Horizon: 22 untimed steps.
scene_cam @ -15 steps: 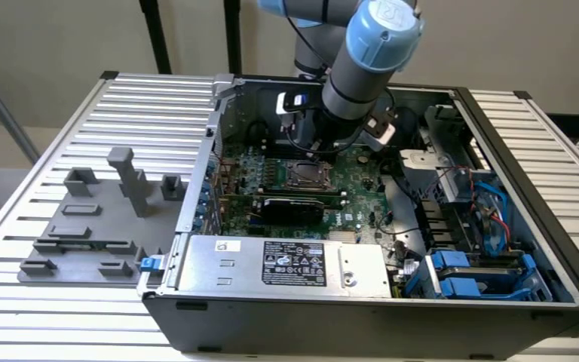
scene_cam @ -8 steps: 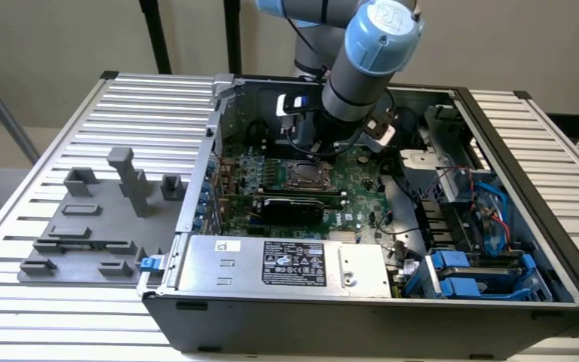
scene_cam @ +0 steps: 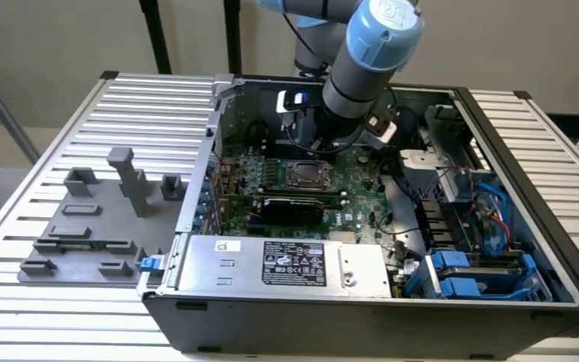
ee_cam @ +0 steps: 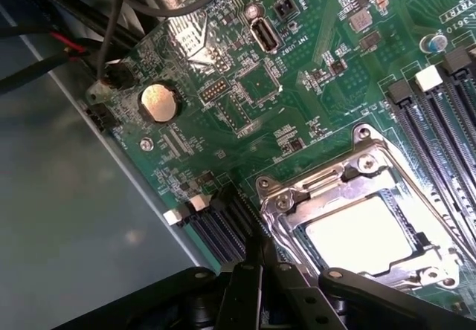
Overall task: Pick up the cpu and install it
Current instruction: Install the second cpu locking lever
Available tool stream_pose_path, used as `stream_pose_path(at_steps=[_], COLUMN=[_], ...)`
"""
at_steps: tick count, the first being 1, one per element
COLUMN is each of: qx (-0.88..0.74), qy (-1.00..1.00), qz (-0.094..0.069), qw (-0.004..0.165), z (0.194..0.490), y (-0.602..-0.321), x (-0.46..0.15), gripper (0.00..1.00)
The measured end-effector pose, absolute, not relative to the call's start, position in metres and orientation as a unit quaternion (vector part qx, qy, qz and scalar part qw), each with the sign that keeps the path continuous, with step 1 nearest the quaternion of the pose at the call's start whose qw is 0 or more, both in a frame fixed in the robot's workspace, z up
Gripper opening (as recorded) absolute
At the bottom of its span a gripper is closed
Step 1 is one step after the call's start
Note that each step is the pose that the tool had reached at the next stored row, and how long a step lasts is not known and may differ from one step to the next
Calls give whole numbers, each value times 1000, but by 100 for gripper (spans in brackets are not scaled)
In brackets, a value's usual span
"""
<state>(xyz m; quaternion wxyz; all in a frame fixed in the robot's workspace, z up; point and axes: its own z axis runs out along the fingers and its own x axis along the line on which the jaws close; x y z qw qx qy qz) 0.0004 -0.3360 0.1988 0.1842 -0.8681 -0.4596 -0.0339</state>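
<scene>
Ribbed aluminium table [scene_cam: 148, 98] runs under everything you have in front of you, with a plain beige wall behind it. On the exterior view's left sits a grey fixture plate [scene_cam: 88, 226] with upright blocks on it. Beside that, filling the middle and the exterior view's right, lies an open computer case [scene_cam: 370, 320] on its side, its green motherboard [scene_cam: 259, 170] facing up.

Your arm [scene_cam: 370, 56] reaches down from the far side into the case, and the gripper [scene_cam: 322, 143] hangs just above the far edge of the board, close to the socket [scene_cam: 303, 175]. In the wrist view its dark fingers [ee_cam: 245, 293] are pressed together with no gap between them, so the claw is clenched. Nothing sits between them, and you cannot see them touching the board.

The cpu [ee_cam: 361, 235] lies flat inside the socket's silver metal frame [ee_cam: 327, 189], its pale metal top showing through the frame opening. In the wrist view the clenched fingertips sit just beside that frame, apart from the chip itself.

Near you in the case is a silver labelled power-supply box [scene_cam: 284, 265], with blue drive brackets [scene_cam: 470, 275] on the exterior view's right of it. A round coin battery [ee_cam: 159, 102] sits on the board well apart from the socket, and black memory slots [ee_cam: 439, 118] run along the socket's other side.
</scene>
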Motion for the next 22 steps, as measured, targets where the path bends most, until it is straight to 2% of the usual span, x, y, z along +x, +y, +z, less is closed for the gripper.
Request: stream_pose_path(at_steps=[22], qx=[-868], qy=[-460], qz=[-34], qw=[184], z=[228], y=[-382], x=[-23], gripper=[11])
